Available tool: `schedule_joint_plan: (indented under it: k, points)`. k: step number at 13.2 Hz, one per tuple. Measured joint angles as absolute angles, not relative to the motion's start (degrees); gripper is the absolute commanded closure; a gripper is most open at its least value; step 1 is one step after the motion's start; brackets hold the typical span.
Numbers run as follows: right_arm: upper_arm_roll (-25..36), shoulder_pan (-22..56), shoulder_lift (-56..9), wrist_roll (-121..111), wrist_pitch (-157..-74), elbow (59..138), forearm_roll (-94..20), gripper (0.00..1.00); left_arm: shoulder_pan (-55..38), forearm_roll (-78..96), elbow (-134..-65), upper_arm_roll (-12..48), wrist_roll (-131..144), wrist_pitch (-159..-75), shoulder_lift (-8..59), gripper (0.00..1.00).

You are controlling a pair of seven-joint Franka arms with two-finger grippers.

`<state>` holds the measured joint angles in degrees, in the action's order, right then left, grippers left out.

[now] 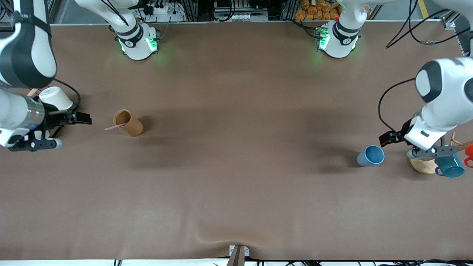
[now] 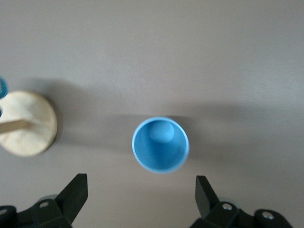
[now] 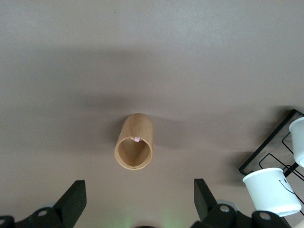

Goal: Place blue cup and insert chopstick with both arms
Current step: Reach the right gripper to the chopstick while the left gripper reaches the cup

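The blue cup (image 1: 370,155) stands upright on the table near the left arm's end, and it is empty in the left wrist view (image 2: 160,145). My left gripper (image 1: 388,138) hangs open above the table just beside it, fingers (image 2: 76,192) spread wide and clear of it. The pale pink chopstick (image 1: 114,127) leans out of the brown cup (image 1: 128,123) near the right arm's end. Only its tip (image 3: 137,139) shows inside the brown cup (image 3: 134,147) in the right wrist view. My right gripper (image 1: 82,119) is open and empty, beside the brown cup.
A wooden mug tree base (image 1: 423,165) with a teal mug (image 1: 449,165) and an orange item (image 1: 469,153) stands beside the blue cup. A black rack with white cups (image 1: 55,98) stands at the right arm's end.
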<state>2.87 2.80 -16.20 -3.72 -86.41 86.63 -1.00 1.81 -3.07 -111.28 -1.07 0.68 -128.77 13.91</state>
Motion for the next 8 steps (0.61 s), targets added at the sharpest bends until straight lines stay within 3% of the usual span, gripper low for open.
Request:
schedule_joint_plan:
  k: [5, 7, 8]
  points:
    - [3.11, 2.26, -23.01, -2.12, -87.00, 86.58, -5.48, 0.00, 3.56, -3.07, -110.38, -1.00, -2.22, -135.03, 21.85, 0.01]
    - [3.26, 1.82, -25.06, 1.89, -87.20, 86.54, -6.62, 0.00, 3.49, -3.07, -110.30, -0.90, -2.22, -135.02, 22.77, 0.14]
    - [3.27, 1.78, -25.64, 3.44, -87.24, 86.49, -6.75, 0.00, 3.52, -3.07, -110.31, -0.91, -2.22, -135.02, 23.09, 0.26]
